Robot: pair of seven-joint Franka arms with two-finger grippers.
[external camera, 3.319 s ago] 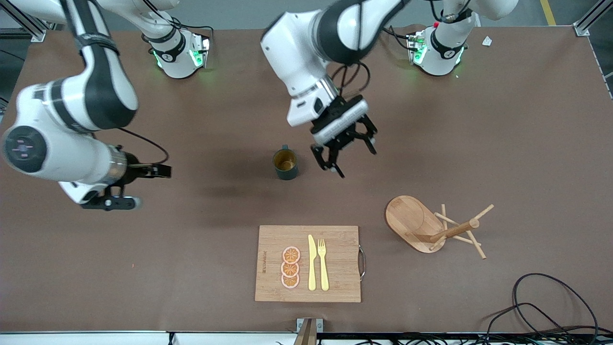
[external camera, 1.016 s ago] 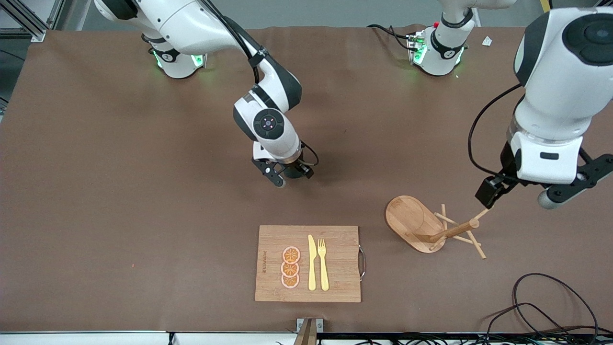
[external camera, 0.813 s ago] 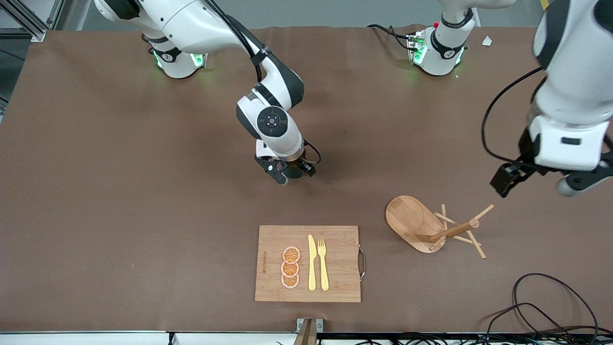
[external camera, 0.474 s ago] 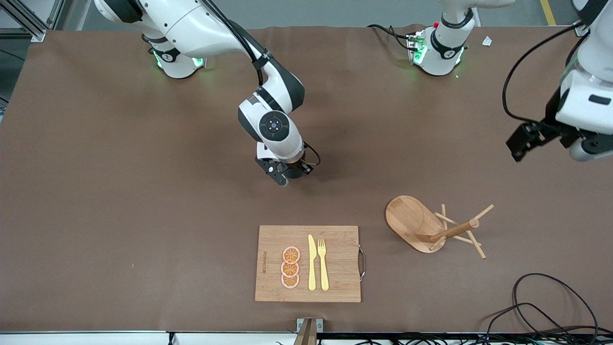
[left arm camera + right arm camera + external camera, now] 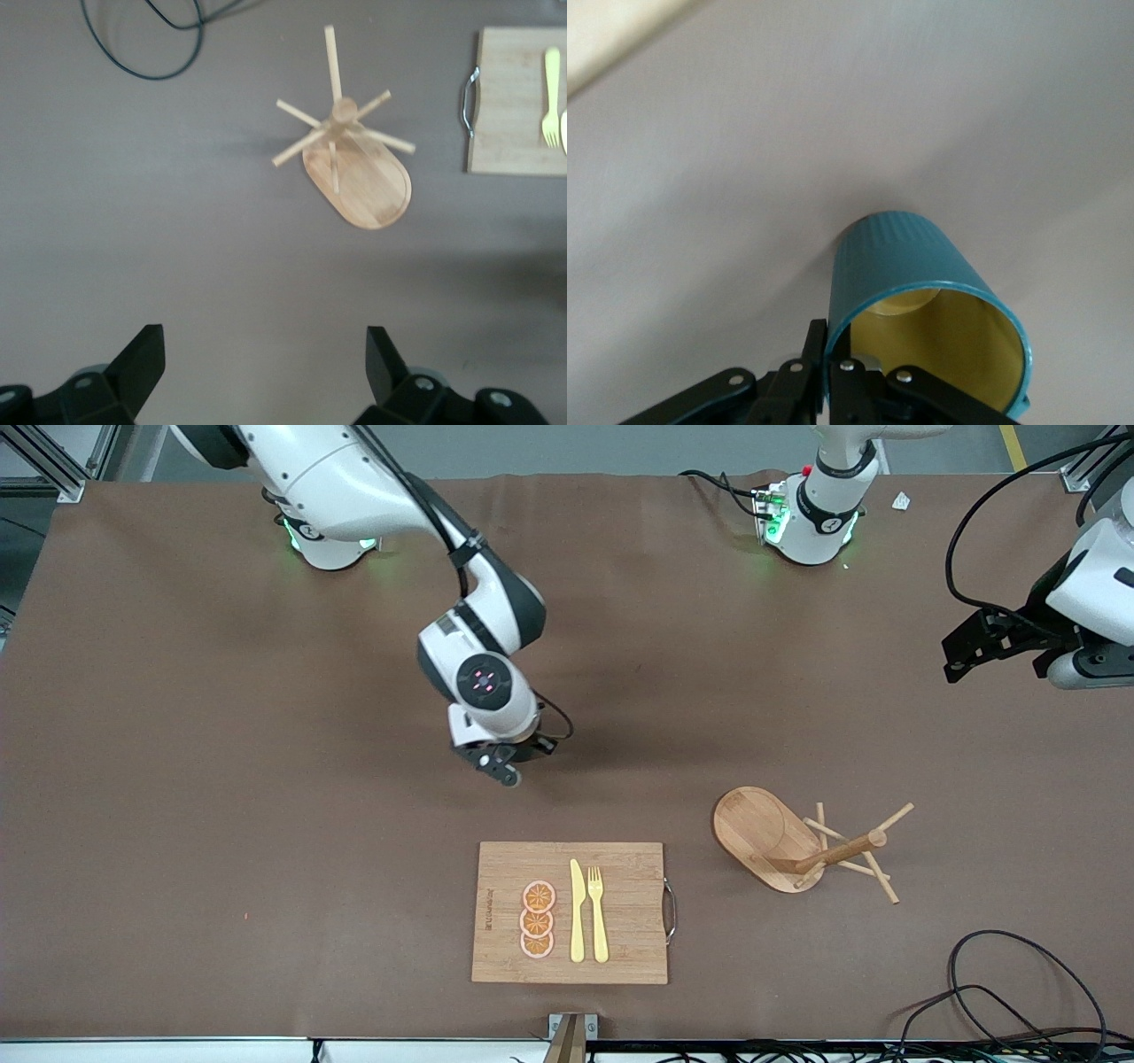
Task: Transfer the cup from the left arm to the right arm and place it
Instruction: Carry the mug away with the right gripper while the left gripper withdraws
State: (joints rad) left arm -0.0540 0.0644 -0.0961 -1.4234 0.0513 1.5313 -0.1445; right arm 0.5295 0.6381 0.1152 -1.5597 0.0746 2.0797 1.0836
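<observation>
Near the table's (image 5: 177, 779) middle, the right gripper (image 5: 500, 757) pinches the rim of the cup (image 5: 926, 310) between its fingers (image 5: 833, 376); from the front the wrist hides the cup, and only the right wrist view shows its ribbed teal wall and yellow inside. Dark lettering along the cutting board's (image 5: 620, 948) edge is too small to read. Over the left arm's end of the table, the left gripper (image 5: 266, 372) hangs with fingers spread, the peg rack (image 5: 354, 164) below it.

table (image 5: 221, 824): brown cover | cutting board (image 5: 620, 939) nearest camera | peg rack (image 5: 797, 841) standing upright | black cable (image 5: 1019, 983) at corner
</observation>
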